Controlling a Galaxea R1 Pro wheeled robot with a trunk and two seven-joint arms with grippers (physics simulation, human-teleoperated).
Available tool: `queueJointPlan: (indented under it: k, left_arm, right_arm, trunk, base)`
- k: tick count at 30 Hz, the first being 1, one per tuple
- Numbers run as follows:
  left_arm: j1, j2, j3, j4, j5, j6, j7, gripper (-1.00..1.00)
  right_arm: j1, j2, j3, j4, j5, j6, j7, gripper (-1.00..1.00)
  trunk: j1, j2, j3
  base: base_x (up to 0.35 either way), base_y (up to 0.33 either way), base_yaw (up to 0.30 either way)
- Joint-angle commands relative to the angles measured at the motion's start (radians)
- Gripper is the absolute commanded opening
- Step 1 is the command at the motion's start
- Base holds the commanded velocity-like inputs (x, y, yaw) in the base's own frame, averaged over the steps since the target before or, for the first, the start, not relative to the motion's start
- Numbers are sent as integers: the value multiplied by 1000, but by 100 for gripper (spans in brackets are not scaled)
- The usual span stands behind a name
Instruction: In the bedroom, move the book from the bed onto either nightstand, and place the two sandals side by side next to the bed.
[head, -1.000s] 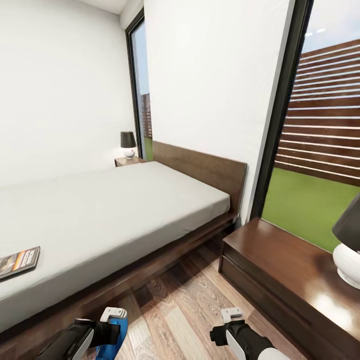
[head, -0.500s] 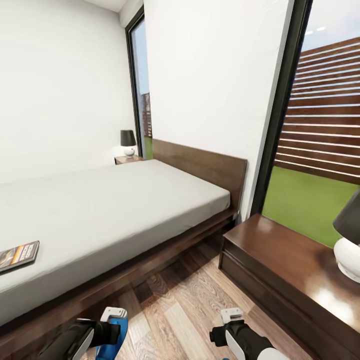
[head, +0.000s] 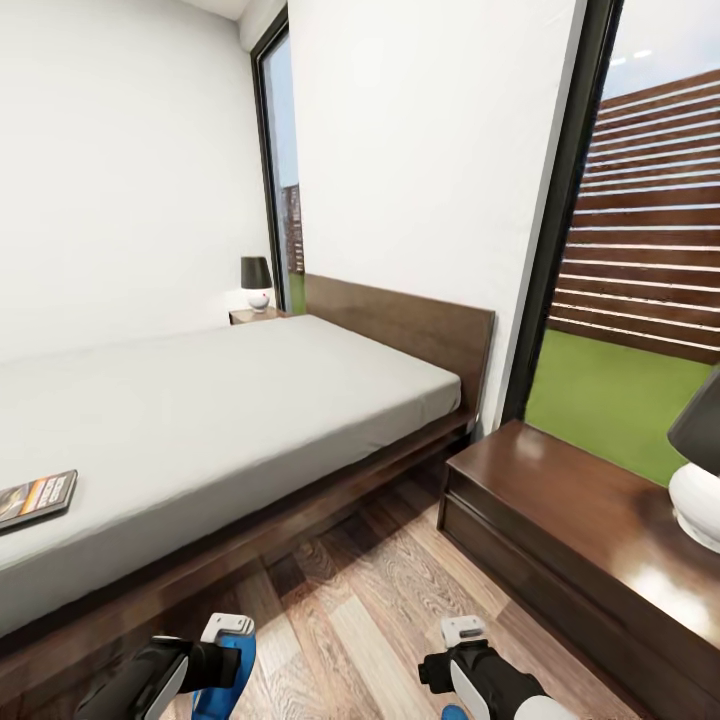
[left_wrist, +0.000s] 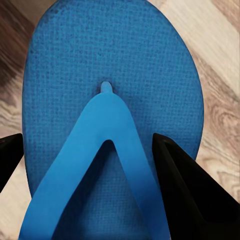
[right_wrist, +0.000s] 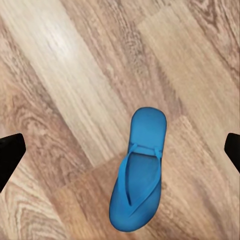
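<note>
Beside the large low bed (head: 200, 410) with its light-grey mattress and dark wood frame, we look down from the head camera over a brown wood-plank floor (head: 370, 620); the thin paperback book (head: 35, 497) with an orange band lies flat on the mattress near its close edge, at the far left of the view. We see a glossy dark reddish-brown nightstand (head: 560, 520) to our right carrying a white-based lamp (head: 700, 470), and a second, distant nightstand (head: 252, 316) past the bed. Our left gripper (head: 228, 640) hangs low with blue at its tip. From our left wrist, a bright blue flip-flop sandal (left_wrist: 110, 130) sits between the black fingers (left_wrist: 185, 190), apparently clasped. From our right wrist, the other blue sandal (right_wrist: 137, 170) lies flat on the planks, our right gripper (right_wrist: 120, 150) spread wide above it, holding nothing.
</note>
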Motion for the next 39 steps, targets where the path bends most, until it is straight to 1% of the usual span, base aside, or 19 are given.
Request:
queueJointPlan:
  k: [1, 7, 39]
  left_arm:
    - [0, 1, -4, -2, 2, 4, -2, -100]
    - [-1, 1, -4, -2, 2, 1, -2, -100]
    - [-1, 1, -4, -8, 2, 1, -3, -100]
  right_arm:
    - [0, 0, 7, -2, -2, 7, -5, 100]
    - [0, 0, 7, -2, -2, 7, -5, 100]
    - [0, -3, 6, -3, -2, 7, -5, 100]
  trunk:
    - [4, -8, -4]
    - [27, -50, -23]
    - [41, -57, -147]
  base:
    - [0, 0, 0]
    - [0, 0, 0]
    - [0, 0, 0]
